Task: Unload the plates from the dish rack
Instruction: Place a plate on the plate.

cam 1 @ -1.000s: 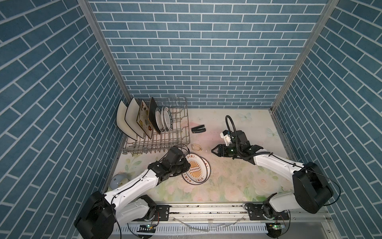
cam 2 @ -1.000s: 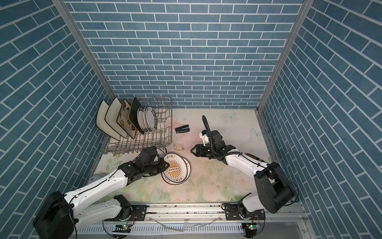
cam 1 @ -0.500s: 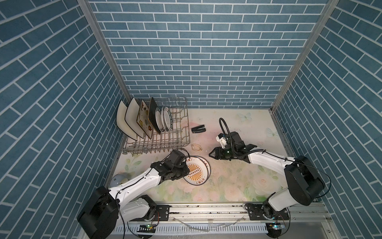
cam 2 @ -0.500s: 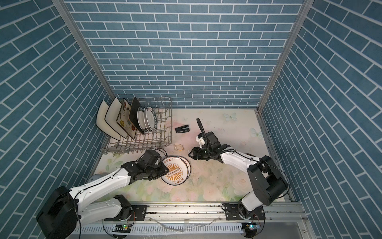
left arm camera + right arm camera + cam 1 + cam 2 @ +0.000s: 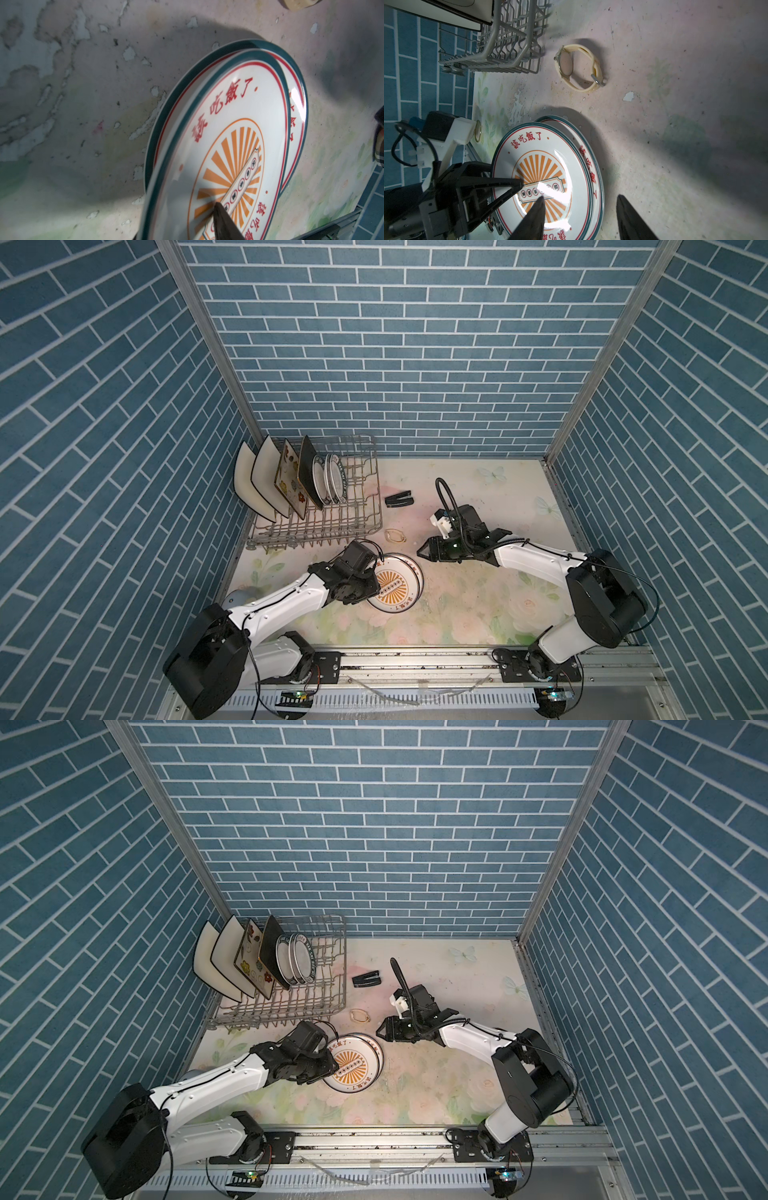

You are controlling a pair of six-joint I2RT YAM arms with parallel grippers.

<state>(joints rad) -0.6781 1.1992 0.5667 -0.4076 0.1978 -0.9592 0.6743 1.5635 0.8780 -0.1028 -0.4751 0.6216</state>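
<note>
**Fingers on the sunburst plate, right pair spread wide**

One of the fingers [image 5: 508, 182] of the left gripper [image 5: 374, 577] lies across the face of the top round plate [image 5: 542, 176], its tip at the orange sunburst. Its partner is hidden past the rim, so I cannot tell whether it is clamped or loose. The right gripper [image 5: 580, 197] has its fingers well apart with nothing between them, near the stack's edge.

Now the writing. Red characters on the top plate's rim read 該吃飯了, inside a red line and a dark teal edge. The ticket-shaped banner across the sunburst has small characters too fine to read. The lower plate [image 5: 593, 166] carries matching red characters and peeks out on one side, because the top plate sits off-centre.

The stack lies on the flowered mat [image 5: 478, 614], just in front of the dish rack [image 5: 332, 526]. The rack sits in the back left corner and holds four square plates [image 5: 266, 477] and the round plates [image 5: 332, 485]. Their rim lettering is unreadable from above.

A cream watch [image 5: 577, 68] lies between the rack's corner and the stack. A black clip [image 5: 399, 501] lies beside the rack. Bare mat runs from the stack to the right wall [image 5: 665, 531].
</note>
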